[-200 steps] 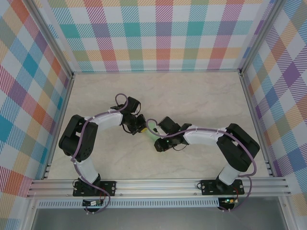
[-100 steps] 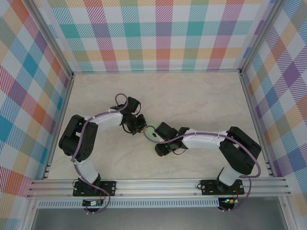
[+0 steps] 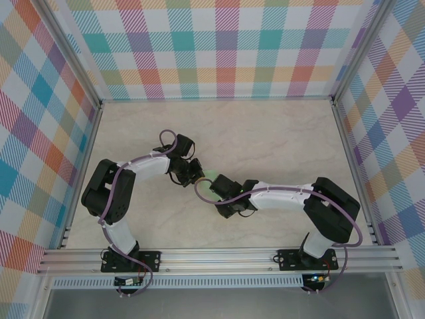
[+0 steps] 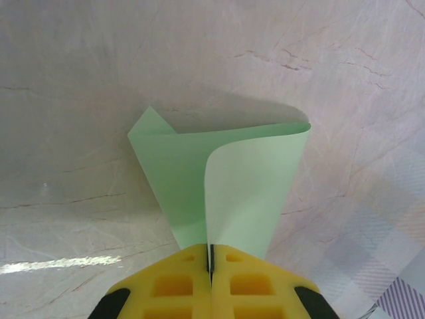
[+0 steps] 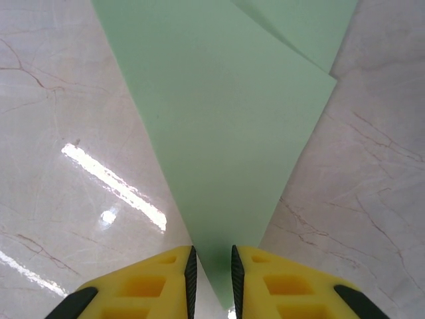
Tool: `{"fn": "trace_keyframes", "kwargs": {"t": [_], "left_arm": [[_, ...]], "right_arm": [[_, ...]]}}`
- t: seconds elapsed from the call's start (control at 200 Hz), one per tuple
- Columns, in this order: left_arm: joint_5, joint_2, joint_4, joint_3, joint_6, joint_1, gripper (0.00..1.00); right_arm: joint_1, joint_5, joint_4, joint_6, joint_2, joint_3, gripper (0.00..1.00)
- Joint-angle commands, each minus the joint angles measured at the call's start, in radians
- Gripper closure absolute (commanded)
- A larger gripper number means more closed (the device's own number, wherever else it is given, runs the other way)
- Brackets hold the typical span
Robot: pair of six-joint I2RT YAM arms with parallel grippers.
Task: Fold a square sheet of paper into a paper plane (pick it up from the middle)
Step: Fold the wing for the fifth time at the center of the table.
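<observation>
Arms bend inward from both sides in the top view, elbows swung out and wrists low over the middle of the marble-patterned table (image 3: 279,133), so the two heads nearly meet. The left gripper (image 4: 210,264) has its yellow fingers pressed flat together on one edge of the sheet of paper (image 4: 239,179). The sheet rises from the pinch above the table, one side curling over in a soft loop and a pointed corner jutting left. The right gripper (image 5: 212,256) holds its fingers a narrow slit apart, and a tapering corner of the pale green sheet runs down into that slit. Whether the pads touch it cannot be made out. From above, the wrists cover most of the sheet, leaving a green sliver between them. In the right wrist view its far end is cut off at the top edge.
</observation>
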Motion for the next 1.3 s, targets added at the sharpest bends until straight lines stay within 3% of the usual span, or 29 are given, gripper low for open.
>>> {"fn": "trace_keyframes", "kwargs": {"t": [0.0,0.41,0.79,1.165,1.295], "left_arm": [[0.003,0.008,-0.033,0.029,-0.014,0.01,1.0],[0.005,0.011,-0.042,0.032,-0.011,0.01,1.0],[0.005,0.012,-0.05,0.035,-0.005,0.01,1.0],[0.016,0.004,-0.041,0.028,-0.02,0.01,1.0],[0.015,0.003,-0.048,0.029,-0.025,0.011,1.0]], "right_arm": [[0.009,0.03,-0.02,0.014,0.012,0.023,0.79],[0.007,-0.005,0.033,0.069,0.033,-0.02,0.89],[-0.069,-0.182,0.115,0.076,-0.02,-0.086,0.89],[-0.086,-0.16,0.131,0.044,-0.072,-0.054,0.69],[-0.086,-0.152,0.128,0.024,-0.042,-0.021,0.67]]}}
